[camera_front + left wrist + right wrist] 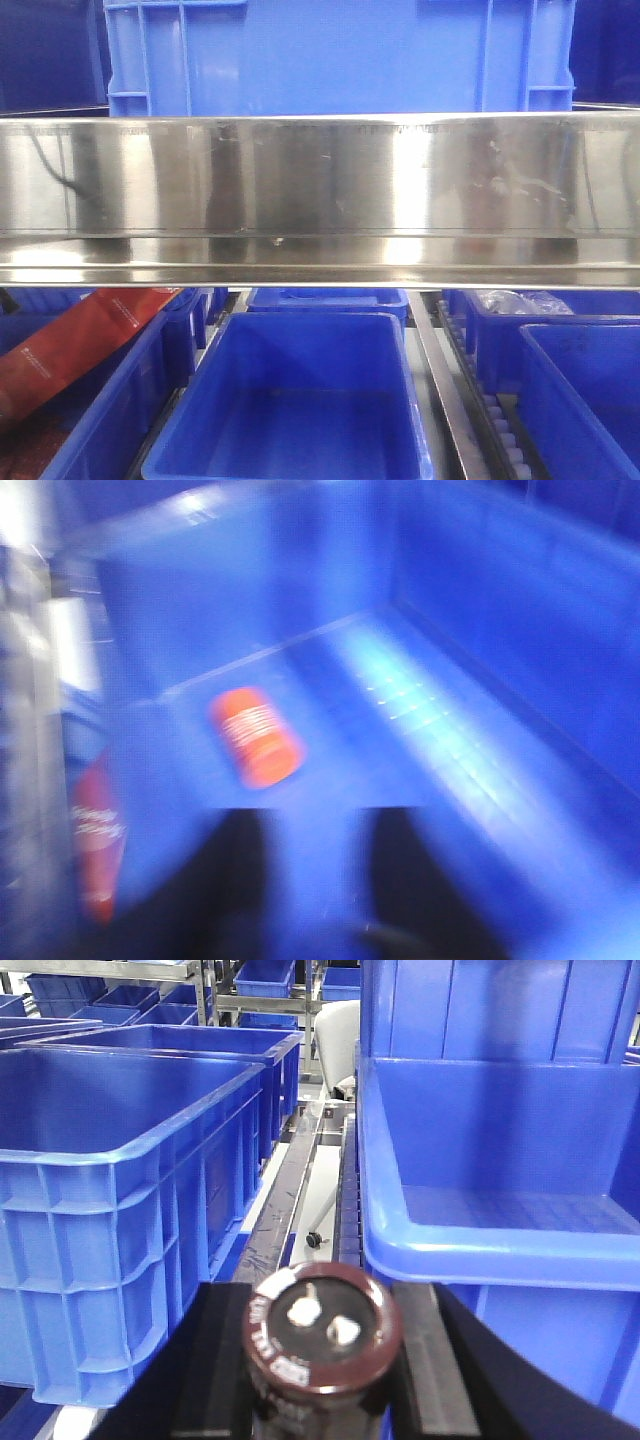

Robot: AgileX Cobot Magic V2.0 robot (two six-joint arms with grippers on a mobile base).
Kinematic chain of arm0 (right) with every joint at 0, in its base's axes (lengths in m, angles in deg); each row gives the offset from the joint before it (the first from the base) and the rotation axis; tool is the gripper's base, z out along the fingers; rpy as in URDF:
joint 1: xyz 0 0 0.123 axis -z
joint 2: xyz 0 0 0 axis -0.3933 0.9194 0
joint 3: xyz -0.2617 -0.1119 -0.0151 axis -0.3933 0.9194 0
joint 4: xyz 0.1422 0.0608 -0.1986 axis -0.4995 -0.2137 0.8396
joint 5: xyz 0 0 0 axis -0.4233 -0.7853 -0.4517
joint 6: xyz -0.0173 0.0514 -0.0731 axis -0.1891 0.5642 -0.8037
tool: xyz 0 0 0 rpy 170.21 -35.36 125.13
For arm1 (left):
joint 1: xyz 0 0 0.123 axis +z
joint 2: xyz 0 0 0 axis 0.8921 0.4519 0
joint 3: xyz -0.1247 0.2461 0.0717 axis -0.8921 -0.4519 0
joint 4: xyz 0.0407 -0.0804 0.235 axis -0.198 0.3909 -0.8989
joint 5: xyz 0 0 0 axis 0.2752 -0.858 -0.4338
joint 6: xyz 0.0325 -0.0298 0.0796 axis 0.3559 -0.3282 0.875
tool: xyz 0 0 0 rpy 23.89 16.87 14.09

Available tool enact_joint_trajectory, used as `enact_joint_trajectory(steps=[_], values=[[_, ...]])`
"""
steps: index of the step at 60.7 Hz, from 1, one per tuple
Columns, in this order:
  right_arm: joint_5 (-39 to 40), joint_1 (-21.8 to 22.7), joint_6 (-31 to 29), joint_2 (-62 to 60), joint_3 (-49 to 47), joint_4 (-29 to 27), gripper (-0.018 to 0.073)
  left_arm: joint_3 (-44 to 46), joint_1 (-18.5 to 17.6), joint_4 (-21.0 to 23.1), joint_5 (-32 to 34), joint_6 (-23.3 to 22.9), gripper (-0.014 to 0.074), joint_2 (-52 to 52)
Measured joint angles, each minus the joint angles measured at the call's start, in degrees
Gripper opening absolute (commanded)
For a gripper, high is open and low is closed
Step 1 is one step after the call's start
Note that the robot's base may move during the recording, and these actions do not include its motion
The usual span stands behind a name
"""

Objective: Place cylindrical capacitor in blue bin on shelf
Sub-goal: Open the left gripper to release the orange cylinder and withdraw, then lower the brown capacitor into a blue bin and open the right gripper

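right wrist view: right gripper [322, 1385] clamped on the cylindrical capacitor [322, 1325], 1 black finger [225, 1360] at its 9 o'clock, the other at 3 o'clock, both pressed on its sides. cap stands upright at 6 o'clock of frame, dark brown body, reddish-brown top rim, 2 pale terminals on top, light print on the side. it is held in air, not in any bin. tall blue crate [130, 1210] at 9 o'clock, blue bin [480, 1245] w/ thick rounded rim at 3 o'clock. roller track [300, 1175] runs btwn them toward 12 o'clock, small dark bit on it.

left wrist view: heavy blur. left gripper [310, 880] at 6 o'clock, 2 dark fingers [235, 880] spread apart, only blue floor btwn them, nothing held. orange-red can [256, 736] lies on its side on the floor of a blue tub [520, 630], at 10 o'clock from the fingers. 2nd red item [98, 850] at 8 o'clock, too blurred to id.

front view: shelf [320, 190] front rail spans the frame, shiny. big blue crate [330, 55] sits above it at 12 o'clock. below rail: open blue bin [300, 325] at 6 o'clock, red bag [80, 340] at 8 o'clock, clear plastic wrap [520, 300] at 4 o'clock. no gripper in this view.
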Motion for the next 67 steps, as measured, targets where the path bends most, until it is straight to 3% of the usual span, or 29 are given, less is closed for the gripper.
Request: enact_joint_trajectory(steps=[3, 20, 29, 48, 56, 67], values=[[0.00, 0.00, 0.00, 0.00, 0.00, 0.00, -0.0100, -2.96, 0.65, 0.04, -0.05, 0.00, -0.0112, -2.74], [-1.36, 0.00, 0.00, 1.29, -0.71, -0.04, -0.0100, -25.05, 6.41, 0.77, 2.05, -2.68, -0.0111, -23.84], [-1.59, -2.23, -1.67, 5.74, -5.28, -0.04, -0.0100, -35.49, 9.25, 0.90, 2.55, -3.35, -0.0111, -37.23], [-1.84, -13.42, -3.30, 26.55, -27.69, -0.04, -0.0100, -49.23, 11.89, 1.04, 1.99, -4.92, -0.0111, -58.30], [-2.54, -18.62, -3.88, 38.61, -39.13, -0.13, -0.0100, -51.19, 11.89, 1.17, 0.87, -5.01, -0.0111, -62.41], [-7.09, -21.82, -4.12, 54.38, -53.55, -0.35, -0.0100, -51.68, 11.89, 1.29, -2.15, -5.01, -0.0111, -63.43]])
